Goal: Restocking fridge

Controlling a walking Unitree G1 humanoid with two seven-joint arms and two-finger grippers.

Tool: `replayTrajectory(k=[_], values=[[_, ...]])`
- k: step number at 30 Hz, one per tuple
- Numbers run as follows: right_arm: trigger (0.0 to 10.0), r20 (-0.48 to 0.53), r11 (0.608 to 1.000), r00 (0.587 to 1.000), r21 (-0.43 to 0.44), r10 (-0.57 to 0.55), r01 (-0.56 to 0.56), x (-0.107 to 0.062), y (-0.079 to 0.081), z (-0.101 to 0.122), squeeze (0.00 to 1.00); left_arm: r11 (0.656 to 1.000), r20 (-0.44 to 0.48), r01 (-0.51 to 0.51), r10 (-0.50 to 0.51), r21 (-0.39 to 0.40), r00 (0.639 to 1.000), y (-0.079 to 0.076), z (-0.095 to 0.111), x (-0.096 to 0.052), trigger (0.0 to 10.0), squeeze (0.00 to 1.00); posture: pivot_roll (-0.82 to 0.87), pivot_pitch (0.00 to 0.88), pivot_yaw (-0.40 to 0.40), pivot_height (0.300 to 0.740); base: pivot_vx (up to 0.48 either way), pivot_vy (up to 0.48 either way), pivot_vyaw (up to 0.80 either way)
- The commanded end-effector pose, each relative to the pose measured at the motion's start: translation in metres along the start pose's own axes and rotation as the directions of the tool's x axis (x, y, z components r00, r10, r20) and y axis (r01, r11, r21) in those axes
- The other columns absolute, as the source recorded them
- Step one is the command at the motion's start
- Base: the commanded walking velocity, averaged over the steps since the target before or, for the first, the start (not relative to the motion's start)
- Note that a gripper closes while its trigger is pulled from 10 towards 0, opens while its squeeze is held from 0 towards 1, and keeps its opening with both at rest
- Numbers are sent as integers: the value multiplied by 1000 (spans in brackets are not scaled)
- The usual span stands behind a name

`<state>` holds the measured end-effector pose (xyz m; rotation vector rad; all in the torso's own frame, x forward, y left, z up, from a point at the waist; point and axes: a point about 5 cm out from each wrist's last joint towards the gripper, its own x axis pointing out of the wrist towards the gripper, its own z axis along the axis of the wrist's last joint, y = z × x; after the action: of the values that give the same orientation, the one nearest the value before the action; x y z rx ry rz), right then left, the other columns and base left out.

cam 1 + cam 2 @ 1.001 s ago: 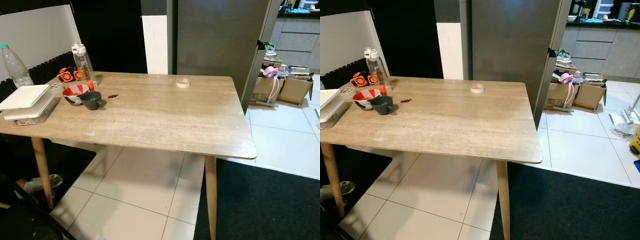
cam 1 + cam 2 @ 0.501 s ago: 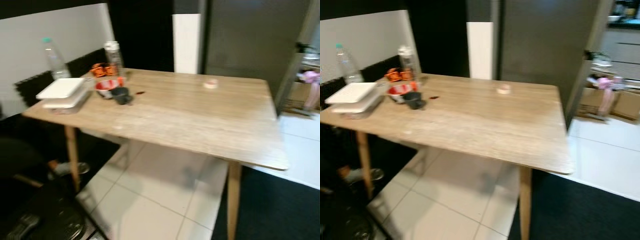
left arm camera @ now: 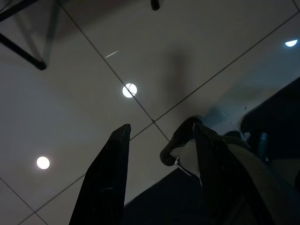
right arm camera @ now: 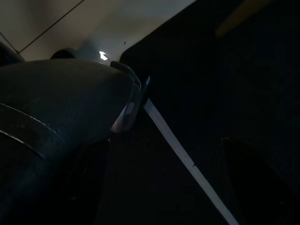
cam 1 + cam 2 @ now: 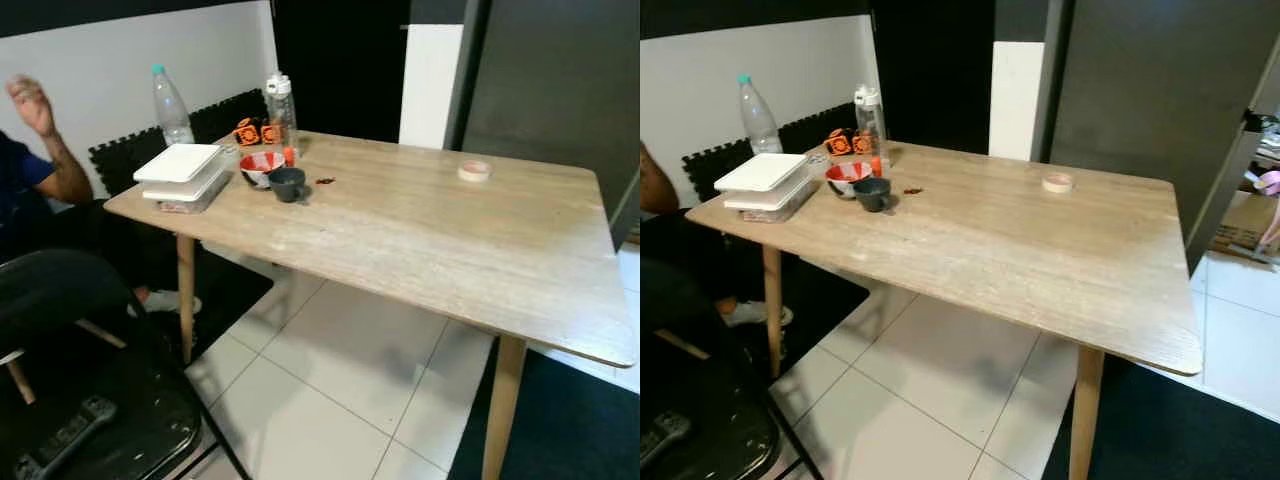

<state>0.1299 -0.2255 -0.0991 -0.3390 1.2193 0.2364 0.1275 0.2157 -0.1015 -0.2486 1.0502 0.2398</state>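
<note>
Left eye view looks down across a light wooden table (image 5: 420, 230) on tapered wooden legs, standing on white floor tiles (image 5: 330, 390) with a dark mat (image 5: 570, 430) under its right end. At the table's far left corner sit the things that could be stocked: a clear plastic water bottle with a teal cap (image 5: 171, 105), a clear drink bottle with a white lid (image 5: 282, 110), and a stack of flat white-lidded plastic containers (image 5: 182, 175) near the left edge. Just right of the containers are a red and white patterned bowl (image 5: 260, 166) and a small dark grey cup (image 5: 288, 183), touching or nearly so. Two small orange and black objects (image 5: 255, 131) lie just left of the drink bottle, too small to identify. A roll of pale tape (image 5: 474, 171) rests alone toward the far right. Behind the table rises the tall dark grey fridge door (image 5: 560, 80), shut.

At the far left a person's raised hand (image 5: 30, 100) and blue sleeve show, and a black chair (image 5: 90, 380) stands near left.

Left wrist view shows the left gripper (image 3: 154, 164) hanging over the tiles, its two black fingers spread apart and empty. Right wrist view is very dark; whether the right gripper (image 4: 159, 178) is open cannot be told.
</note>
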Motion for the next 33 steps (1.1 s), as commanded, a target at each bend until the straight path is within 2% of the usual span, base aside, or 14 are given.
replayTrajectory(k=[1, 8, 13, 20, 33], values=[[10000, 10, 1000, 1000, 10, 3, -3, 0, 2, 1, 0, 1000, -10, -4, 4, -2, 1000, 1, -3, -1, 10000, 0, -54, 0, 21, 740, 0, 0, 775], [10000, 12, 1000, 1000, 16, 2, -2, 1, 2, 2, 0, 1000, -9, -8, 8, -3, 1000, 2, -3, -1, 10000, 0, -54, 0, 24, 740, 0, 0, 775], [10000, 11, 999, 999, -1, -41, 41, 0, 0, 2, 0, 1000, -13, 0, 1, 2, 1000, 2, -5, -1, 10000, 0, -53, 0, 23, 740, 0, 0, 656], [10000, 8, 998, 998, -7, -67, 67, 0, -3, 1, 0, 1000, -16, 27, -27, 8, 1000, -1, -6, -1, 10000, 0, -52, 0, 21, 740, 0, 0, 0], [10000, -3, 997, 997, 1, -78, 78, 0, -3, 0, 0, 998, -14, 52, -52, 19, 999, -4, -6, -1, 10000, 0, -49, 0, 21, 740, 347, 0, 0]])
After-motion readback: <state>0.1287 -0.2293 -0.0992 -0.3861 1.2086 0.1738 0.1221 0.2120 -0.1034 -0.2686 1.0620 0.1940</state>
